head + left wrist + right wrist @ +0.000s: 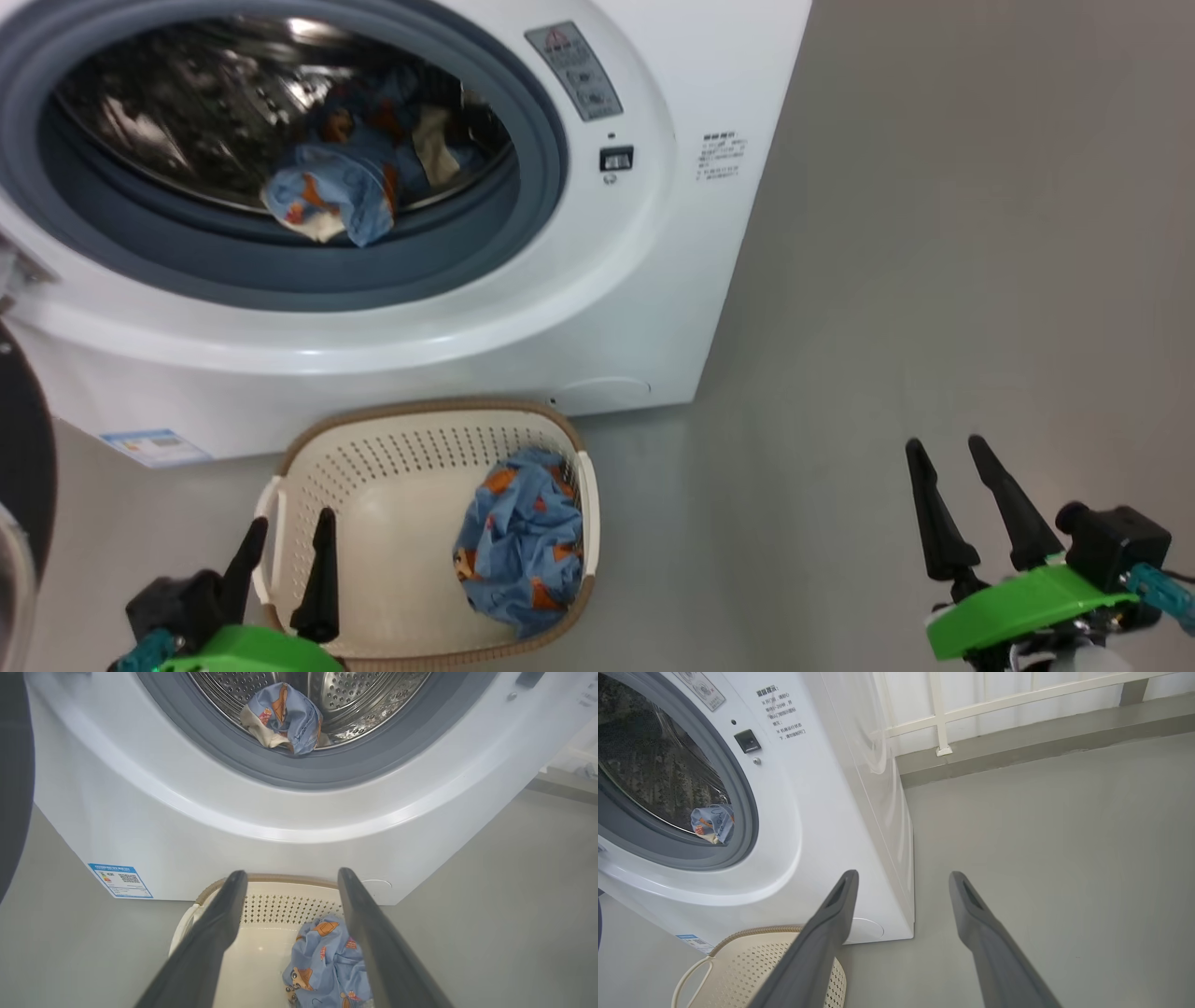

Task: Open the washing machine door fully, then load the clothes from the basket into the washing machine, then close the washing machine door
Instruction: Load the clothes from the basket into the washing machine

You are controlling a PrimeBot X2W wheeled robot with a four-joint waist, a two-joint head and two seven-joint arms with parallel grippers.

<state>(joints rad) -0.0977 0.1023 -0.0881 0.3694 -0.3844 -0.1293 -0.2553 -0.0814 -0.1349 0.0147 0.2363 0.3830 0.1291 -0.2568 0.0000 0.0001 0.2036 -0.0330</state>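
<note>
Claws: left gripper (291, 523), right gripper (945, 448) both wide, empty. Light-blue printed fabric bundle (519, 546) at 3 o'clock wall of cream perforated plastic basket (420, 409). Second bundle (327, 201) at 6 o'clock drum lip of white front-loading washer (672, 280). Risks: finger snags basket wall; lip bundle fouls glossy black door (23, 457) at closing.

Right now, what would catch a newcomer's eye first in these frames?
The washing machine stands with its mouth wide open at upper left of the head view, one blue printed bundle lying inside. Below it on the floor, the cream basket holds a second bundle at its right end. The left gripper hangs open at the basket's left side; the right gripper is open off to the right.
</note>
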